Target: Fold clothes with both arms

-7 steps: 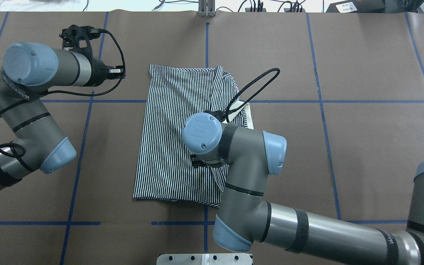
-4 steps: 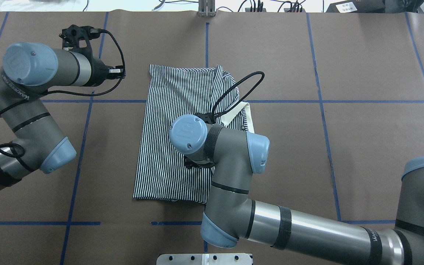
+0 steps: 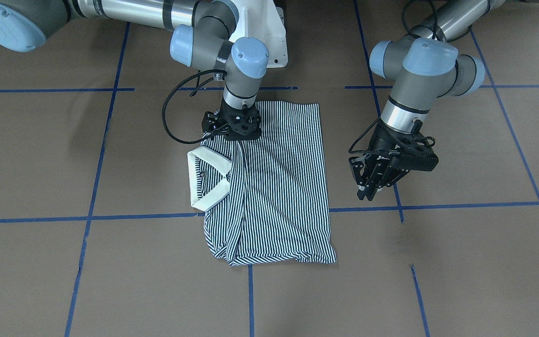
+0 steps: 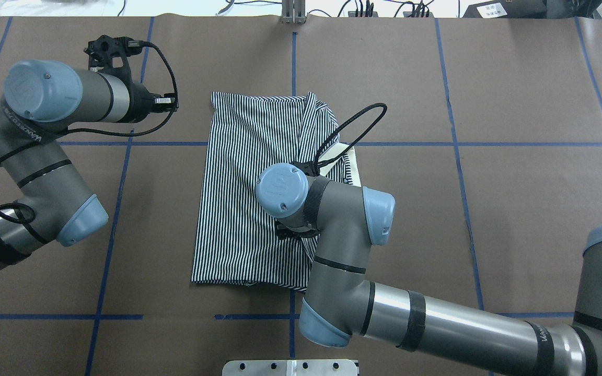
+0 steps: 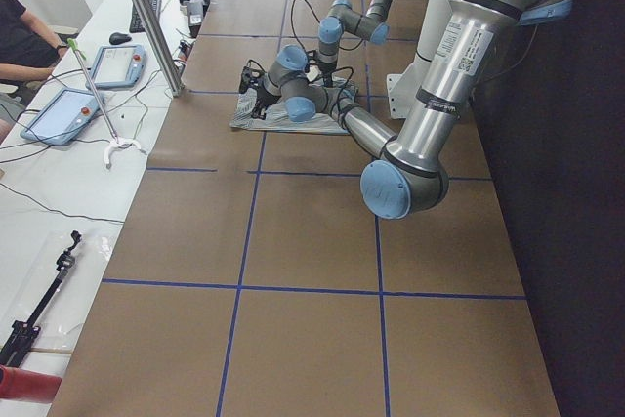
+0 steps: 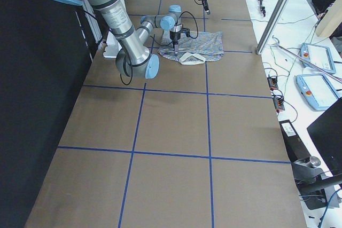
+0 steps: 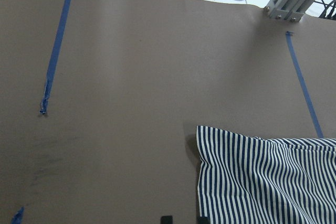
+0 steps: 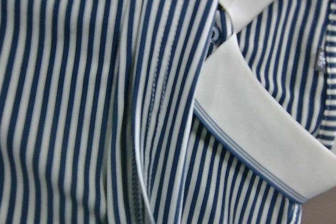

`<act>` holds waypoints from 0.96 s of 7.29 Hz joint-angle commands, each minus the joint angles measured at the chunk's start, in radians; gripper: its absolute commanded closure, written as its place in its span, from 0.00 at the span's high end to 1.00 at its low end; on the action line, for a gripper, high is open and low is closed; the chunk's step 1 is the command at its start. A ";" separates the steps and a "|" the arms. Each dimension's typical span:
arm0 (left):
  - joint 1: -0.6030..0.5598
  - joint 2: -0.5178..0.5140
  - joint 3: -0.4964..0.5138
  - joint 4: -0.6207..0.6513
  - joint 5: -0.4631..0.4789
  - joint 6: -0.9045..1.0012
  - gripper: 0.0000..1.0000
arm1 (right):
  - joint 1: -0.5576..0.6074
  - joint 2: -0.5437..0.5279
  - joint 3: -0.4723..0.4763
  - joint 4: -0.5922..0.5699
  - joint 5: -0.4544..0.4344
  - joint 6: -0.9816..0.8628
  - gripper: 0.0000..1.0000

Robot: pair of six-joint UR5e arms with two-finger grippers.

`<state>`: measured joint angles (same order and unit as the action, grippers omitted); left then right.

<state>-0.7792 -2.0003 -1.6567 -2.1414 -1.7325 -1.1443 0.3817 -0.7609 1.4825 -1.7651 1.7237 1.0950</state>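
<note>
The navy-and-white striped polo shirt [image 3: 279,187] [image 4: 238,183] lies folded lengthwise mid-table, its cream collar [image 3: 213,159] [image 8: 247,114] on my right side. My right gripper [image 3: 237,135] points straight down onto the shirt near the collar, and creases run into it. Its fingertips are hidden, and the right wrist view holds only fabric. My left gripper [image 3: 365,194] [image 4: 174,104] hovers over bare table beside the shirt's far corner [image 7: 210,140]. Its fingers [image 7: 165,219] are nearly together and hold nothing.
Brown paper with a blue tape grid [image 4: 293,143] covers the table. The white pedestal base [image 3: 276,42] stands behind the shirt. A black cable loop [image 4: 363,117] arcs above the collar. An aluminium post [image 4: 293,13] and operator tablets [image 5: 117,65] sit beyond the far edge.
My right arm moved only a little near the collar, lowering onto the fabric; the shirt's near edge shifted slightly. The left arm has not moved.
</note>
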 commanded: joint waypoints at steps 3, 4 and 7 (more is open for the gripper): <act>0.002 0.000 0.000 0.000 -0.001 0.002 0.28 | 0.072 -0.149 0.149 -0.031 0.004 -0.122 1.00; 0.002 0.000 0.000 0.000 -0.001 0.002 0.28 | 0.095 -0.153 0.156 -0.045 0.005 -0.148 1.00; 0.002 0.000 -0.002 0.000 -0.001 0.003 0.28 | 0.143 -0.303 0.300 -0.045 0.007 -0.250 1.00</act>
<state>-0.7777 -2.0003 -1.6571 -2.1414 -1.7334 -1.1415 0.5088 -1.0129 1.7277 -1.8091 1.7300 0.8803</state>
